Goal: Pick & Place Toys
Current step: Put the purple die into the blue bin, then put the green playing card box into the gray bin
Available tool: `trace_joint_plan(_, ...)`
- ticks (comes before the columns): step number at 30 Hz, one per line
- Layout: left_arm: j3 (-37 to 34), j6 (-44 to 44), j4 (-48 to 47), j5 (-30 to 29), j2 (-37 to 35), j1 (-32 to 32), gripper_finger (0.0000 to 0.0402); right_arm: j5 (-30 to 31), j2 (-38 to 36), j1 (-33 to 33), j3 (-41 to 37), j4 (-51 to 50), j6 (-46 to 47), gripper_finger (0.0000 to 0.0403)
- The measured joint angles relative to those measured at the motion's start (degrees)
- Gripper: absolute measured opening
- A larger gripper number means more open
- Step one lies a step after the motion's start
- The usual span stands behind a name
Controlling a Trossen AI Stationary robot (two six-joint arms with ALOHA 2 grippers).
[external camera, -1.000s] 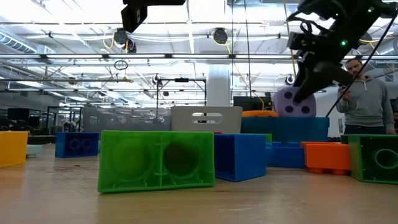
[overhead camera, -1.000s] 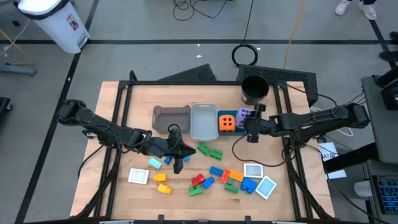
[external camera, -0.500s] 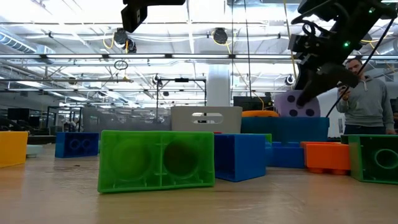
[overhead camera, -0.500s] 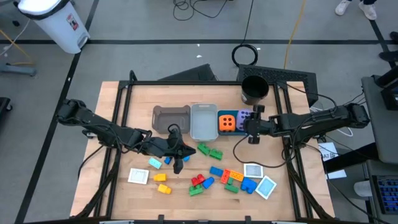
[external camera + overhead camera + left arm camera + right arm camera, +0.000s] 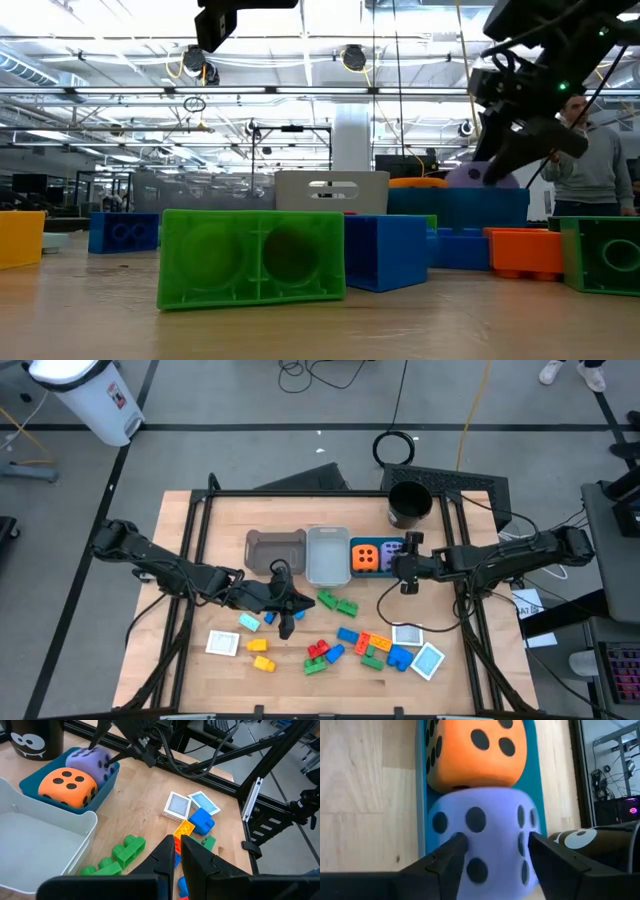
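Purple dotted foam cube (image 5: 482, 832) sits in the teal rectangular bin (image 5: 375, 572) beside the orange dotted cube (image 5: 475, 751). We see our right end effector (image 5: 492, 855) straddling it, fingers (image 5: 447, 857) parted and seemingly letting go. We should lift straight up, avoiding dragging it. Our left end effector (image 5: 176, 851) hangs closed and empty over the small plastic bricks (image 5: 345, 645) on the table (image 5: 230, 530).

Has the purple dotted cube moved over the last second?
Yes. In the low view the purple cube has sunk behind the teal bin wall, now beside the orange cube, with the right gripper above it.
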Motion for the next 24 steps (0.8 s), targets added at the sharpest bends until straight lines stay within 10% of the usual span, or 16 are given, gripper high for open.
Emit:
trace_joint_plan(12,0.0,0.0,-0.02,0.0,0.0,0.0,0.0035,4.63,-0.83,2.47,0.26,0.76,-0.35,0.0304)
trace_joint_plan(24,0.0,-0.66,0.05,-0.05,0.0,0.0,0.0035,3.97,-8.3,10.24,5.54,2.84,4.49,0.0309)
